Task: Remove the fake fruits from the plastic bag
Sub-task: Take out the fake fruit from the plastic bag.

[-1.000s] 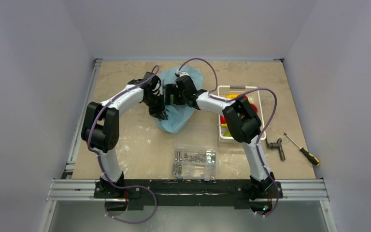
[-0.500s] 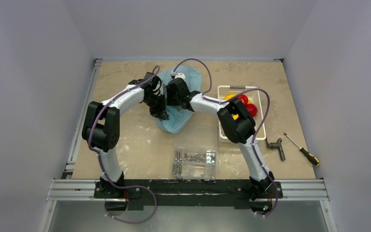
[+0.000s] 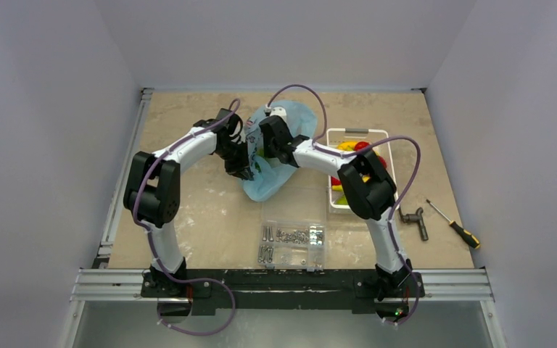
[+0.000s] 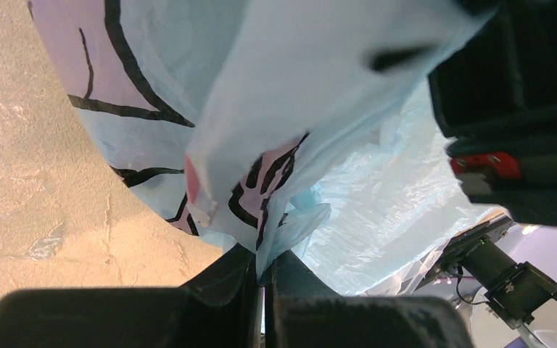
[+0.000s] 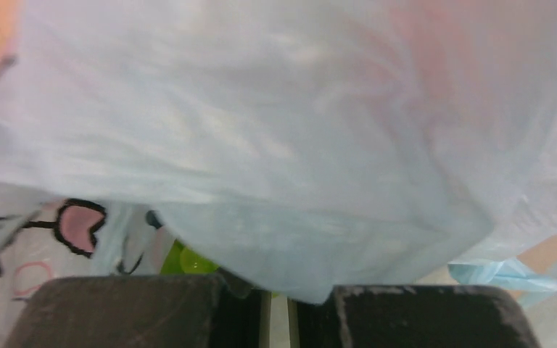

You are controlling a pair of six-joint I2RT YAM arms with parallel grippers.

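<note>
The light-blue plastic bag (image 3: pixel 267 185) with its dark cartoon print lies at the table's middle back, bunched between both arms. My left gripper (image 3: pixel 242 170) is shut on a fold of the bag's edge (image 4: pixel 290 217), jaws pressed together (image 4: pixel 265 255). My right gripper (image 3: pixel 260 151) reaches into the bag from the right. Its jaws (image 5: pixel 279 293) stand almost together, with bag film (image 5: pixel 275 130) draped over the tips. A glossy green fake fruit (image 5: pixel 188 261) lies just left of them, and a sliver of green shows at the slit. Whether that fruit is pinched I cannot tell.
A white slotted basket (image 3: pixel 359 131) to the right of the bag holds red (image 3: pixel 363 147) and yellow fruits. A clear compartment box (image 3: pixel 292 243) of screws sits in front. A dark pipe fitting (image 3: pixel 415 220) and a screwdriver (image 3: pixel 453 223) lie at the right.
The right gripper has gone from wide open to nearly closed inside the bag and shifted slightly. The bag has shifted a little to the right. The left gripper has kept its hold.
</note>
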